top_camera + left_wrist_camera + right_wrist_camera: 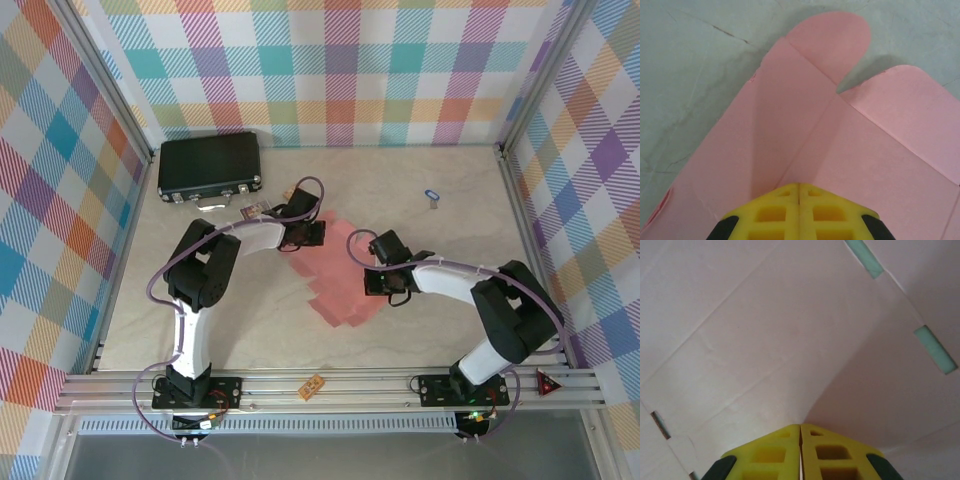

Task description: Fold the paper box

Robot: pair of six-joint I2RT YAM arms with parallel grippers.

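While it lies mostly flat at the middle of the table, the paper box looks thin, light and easily creased, best taken at flap edges. Left gripper and right gripper are each closed or nearly closed over the sheet; the fingers hide pad contact.

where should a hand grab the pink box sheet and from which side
Probably the rounded flap of the box, from its curved free edge: it seems to stand off the table, with shadow beside it, so a finger could get under.
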